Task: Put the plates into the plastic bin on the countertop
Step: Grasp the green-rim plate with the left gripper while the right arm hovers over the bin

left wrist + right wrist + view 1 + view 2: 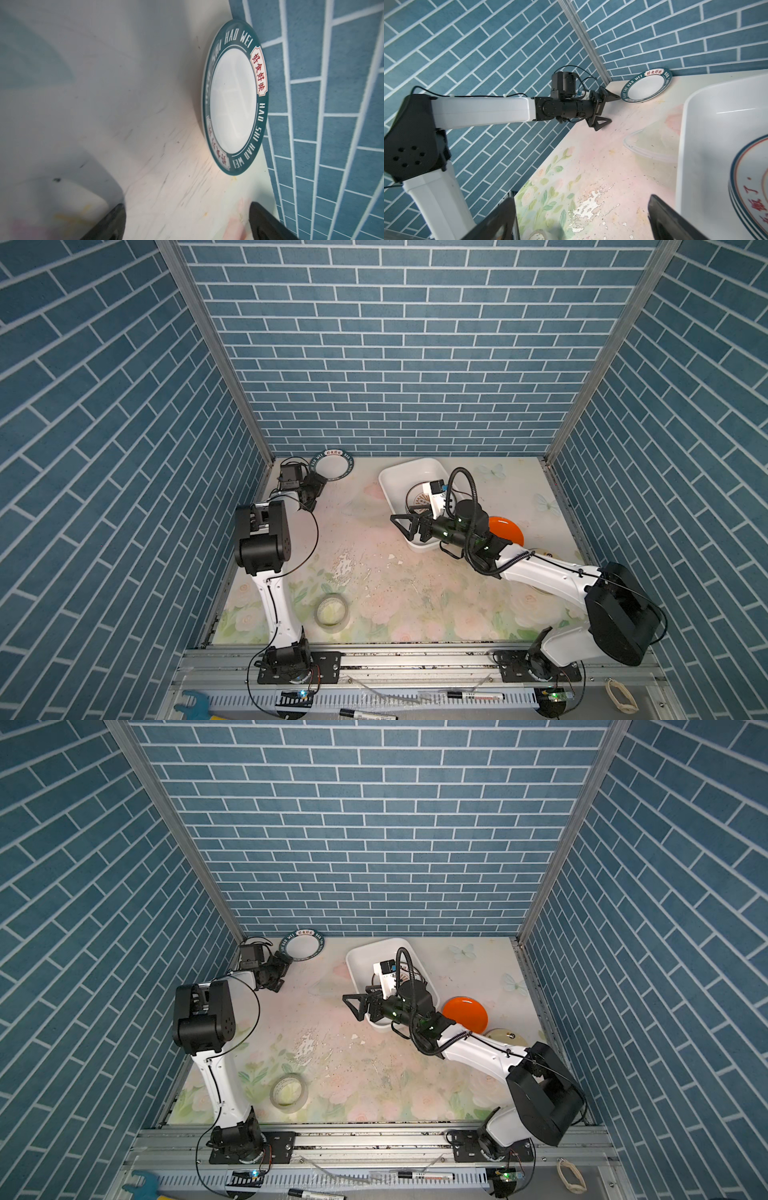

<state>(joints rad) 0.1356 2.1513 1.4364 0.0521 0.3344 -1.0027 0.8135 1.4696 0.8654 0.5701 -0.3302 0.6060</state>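
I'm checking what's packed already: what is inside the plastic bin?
A stack of plates with dark-green rims lies in the plastic bin. In both top views the right arm covers most of it, so their number cannot be told.

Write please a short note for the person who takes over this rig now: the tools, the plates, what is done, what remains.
Left tool: open, empty, right beside the green-rimmed plate at the back wall; contact unclear.
Right tool: open, empty, over the near end of the plastic bin.
Done: a stack of plates lies in the bin.
Left: the green-rimmed plate, the orange plate right of the bin, and a pale plate partly hidden under the right arm, all on the countertop.
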